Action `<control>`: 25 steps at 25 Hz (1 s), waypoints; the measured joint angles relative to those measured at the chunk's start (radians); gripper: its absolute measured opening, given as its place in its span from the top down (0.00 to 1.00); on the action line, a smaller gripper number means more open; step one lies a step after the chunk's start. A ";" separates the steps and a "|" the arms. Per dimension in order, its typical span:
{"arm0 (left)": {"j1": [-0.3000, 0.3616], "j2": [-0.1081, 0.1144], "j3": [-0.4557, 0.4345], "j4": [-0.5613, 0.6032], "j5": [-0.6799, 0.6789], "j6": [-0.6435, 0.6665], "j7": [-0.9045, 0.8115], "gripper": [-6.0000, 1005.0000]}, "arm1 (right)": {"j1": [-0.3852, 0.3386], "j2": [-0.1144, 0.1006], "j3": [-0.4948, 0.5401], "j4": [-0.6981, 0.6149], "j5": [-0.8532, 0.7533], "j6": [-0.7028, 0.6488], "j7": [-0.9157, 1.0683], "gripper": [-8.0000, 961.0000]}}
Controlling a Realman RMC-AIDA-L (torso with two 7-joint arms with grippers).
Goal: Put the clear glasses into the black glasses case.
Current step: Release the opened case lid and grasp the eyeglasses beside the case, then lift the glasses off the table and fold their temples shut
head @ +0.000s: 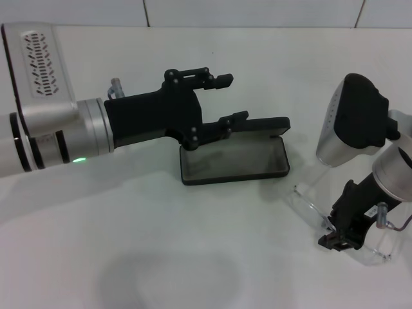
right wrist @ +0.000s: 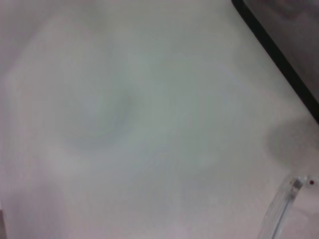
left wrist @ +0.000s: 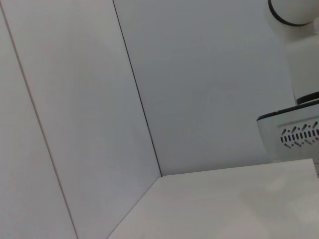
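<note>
The black glasses case (head: 235, 161) lies open mid-table, its dark grey tray facing up and its lid (head: 261, 125) raised behind it. My left gripper (head: 225, 100) reaches in from the left and is open. Its lower finger (head: 233, 120) hovers high above the lid's left end and its upper finger (head: 215, 79) is well above it. The clear glasses (head: 376, 252) lie on the table at the right front, one clear arm (head: 308, 198) pointing toward the case. My right gripper (head: 335, 241) points down onto them. The right wrist view shows a clear arm (right wrist: 281, 211) and the case's edge (right wrist: 279, 52).
The white table (head: 167, 257) runs back to a tiled wall (head: 257, 11). The right arm's silver and black wrist housing (head: 354, 122) hangs just right of the case. In the left wrist view only the wall, the table corner and part of the right arm (left wrist: 291, 134) show.
</note>
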 joint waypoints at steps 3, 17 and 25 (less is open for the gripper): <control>0.000 0.000 -0.001 -0.002 0.000 0.000 0.000 0.42 | 0.000 -0.002 0.000 -0.006 -0.001 -0.004 -0.005 0.63; 0.014 0.001 -0.011 -0.003 -0.010 0.082 -0.006 0.42 | -0.027 -0.003 0.204 -0.088 0.079 -0.207 -0.234 0.87; 0.012 0.003 -0.116 -0.066 -0.068 0.311 -0.016 0.42 | -0.070 -0.004 0.491 -0.025 0.299 -0.295 -0.545 0.87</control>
